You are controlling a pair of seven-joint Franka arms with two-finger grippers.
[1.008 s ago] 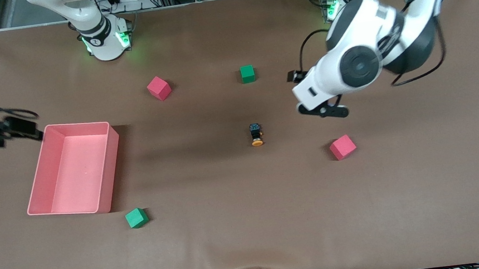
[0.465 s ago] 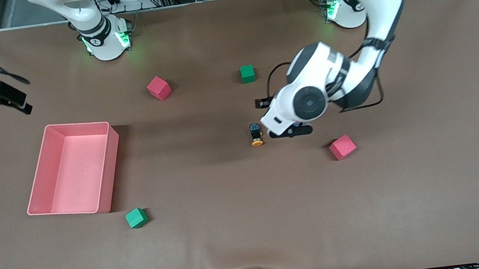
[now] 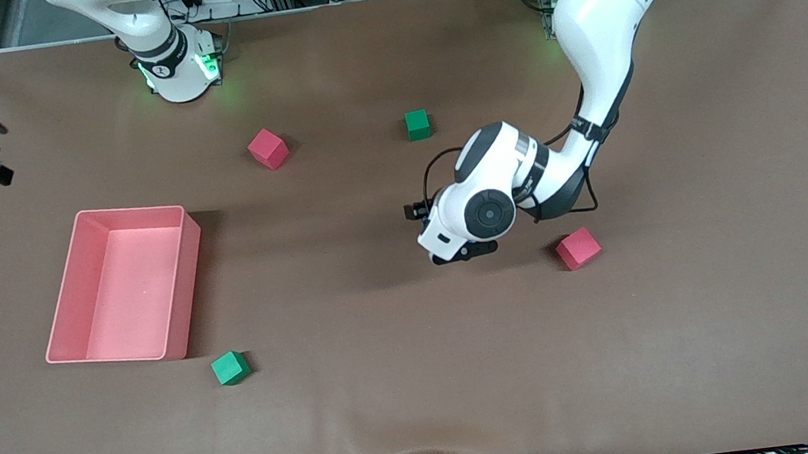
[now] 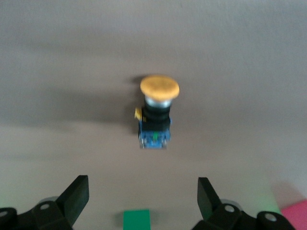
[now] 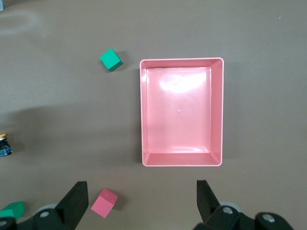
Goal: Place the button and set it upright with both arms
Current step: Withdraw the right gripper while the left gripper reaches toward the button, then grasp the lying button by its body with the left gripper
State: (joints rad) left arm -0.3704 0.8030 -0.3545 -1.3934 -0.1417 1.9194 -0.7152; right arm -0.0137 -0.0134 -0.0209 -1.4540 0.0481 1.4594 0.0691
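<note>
Since the earlier frame, your left gripper (image 4: 141, 199) has swung in from the left arm's end of the table and come down over the button (image 4: 156, 112), which lies on its side on the brown table (image 3: 423, 379) near the middle, its orange cap toward the front camera. Its jaws stand wide open, touching nothing. Your right gripper (image 5: 139, 201) has drifted away from the pink tray (image 5: 182, 112) and hangs high over it, jaws open.
</note>
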